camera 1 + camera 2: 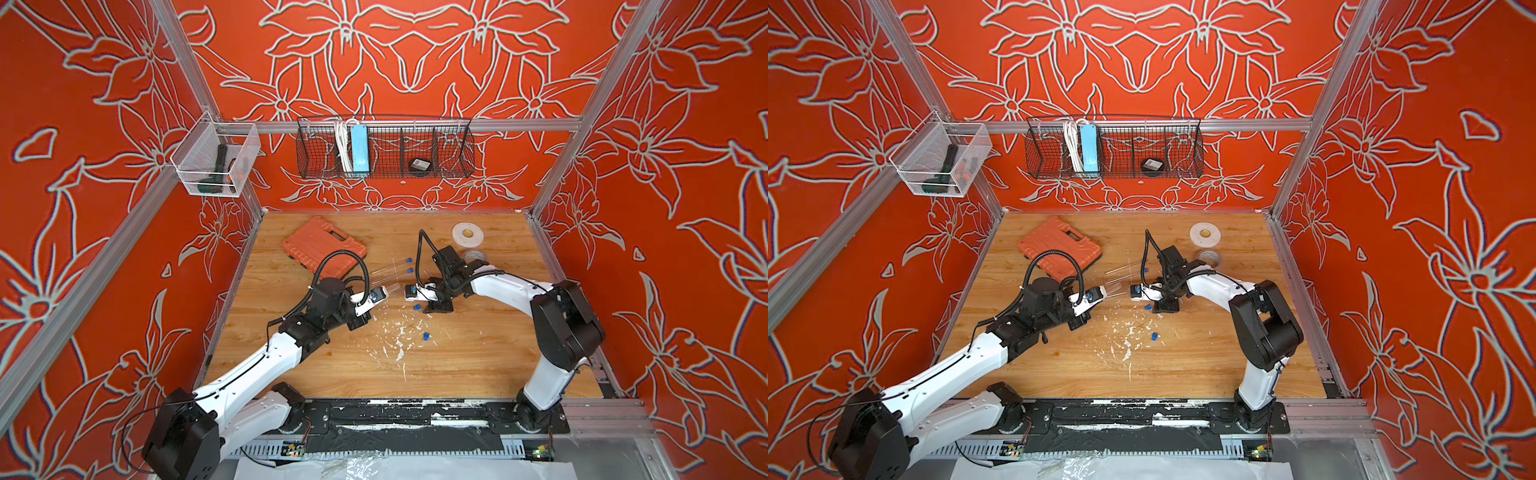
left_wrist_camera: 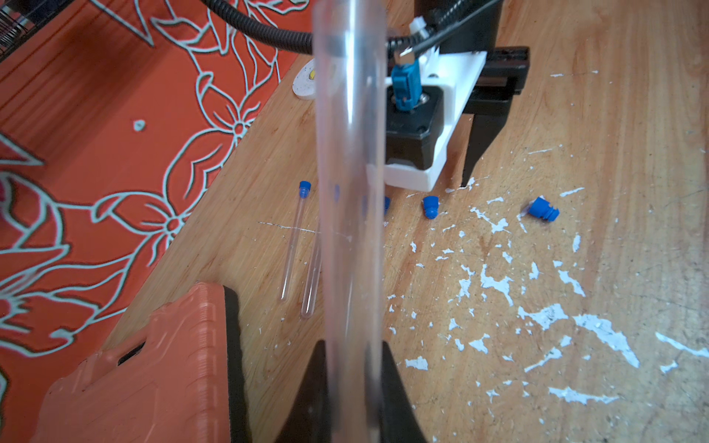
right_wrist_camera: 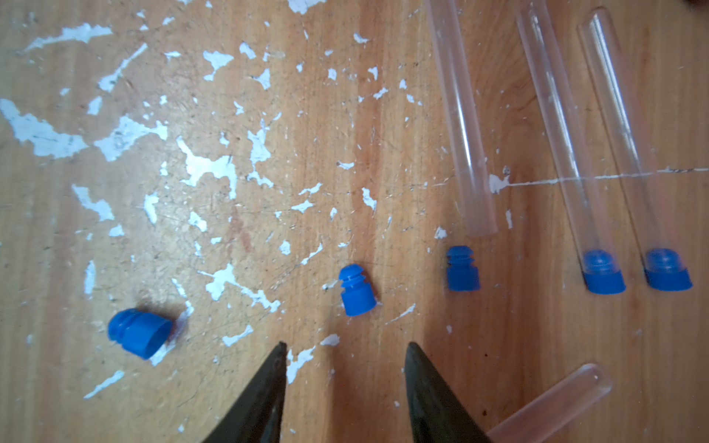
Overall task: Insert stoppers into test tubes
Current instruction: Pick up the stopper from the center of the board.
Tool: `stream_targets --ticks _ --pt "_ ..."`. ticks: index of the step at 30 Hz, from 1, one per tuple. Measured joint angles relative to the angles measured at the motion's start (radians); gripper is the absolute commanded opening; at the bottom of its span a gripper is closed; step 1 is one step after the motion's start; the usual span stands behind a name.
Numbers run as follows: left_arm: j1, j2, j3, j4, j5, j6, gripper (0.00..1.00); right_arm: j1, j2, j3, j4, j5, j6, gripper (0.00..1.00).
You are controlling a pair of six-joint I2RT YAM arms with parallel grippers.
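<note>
- Right wrist view: my right gripper (image 3: pixel 345 345) has its jaws parted at a middling width with nothing between them, and the tips are close to the desk (image 3: pixel 383 115).
- I see a loose stopper (image 3: pixel 356 290) lying on its side just ahead of the gap. It is clear of both fingertips, with its ribbed end pointing away from them.
- A second stopper (image 3: pixel 140 333) lies well off to one side of the jaws.
- A third stopper (image 3: pixel 463 268) lies off to the opposite side, just beside the mouth of an open tube (image 3: pixel 462 126). I cannot tell from here whether that tube rests on the desk.
- Past that one, two capped tubes (image 3: pixel 556 126) lie side by side, each with a blue plug seated in its mouth.
- A bare tube (image 3: pixel 548 402) lies just beside one finger. I cannot tell whether they touch.
- Left wrist view: my left gripper (image 2: pixel 353 345) is clamped on the held tube (image 2: pixel 349 172), which runs straight out from between the jaws.
- In both top views all of this sits near the middle of the desk, with the held tube pointing toward the right gripper. An orange case (image 1: pixel 320 245) lies toward the far left corner.
</note>
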Motion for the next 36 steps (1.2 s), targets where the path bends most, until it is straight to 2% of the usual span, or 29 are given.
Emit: stream_targets --ticks 10,22,36 --pt "0.0 0.0 0.0 0.0 0.0 0.001 0.0 0.012 0.066 0.019 -0.014 -0.002 -0.031 0.44" --pt "0.0 -0.008 -0.001 -0.002 -0.001 0.003 0.0 0.02 0.103 0.059 -0.022 0.003 -0.031 0.43" --pt "0.0 -0.04 -0.002 -0.001 -0.001 0.004 0.0 0.039 0.14 0.092 -0.071 0.035 -0.04 0.31"
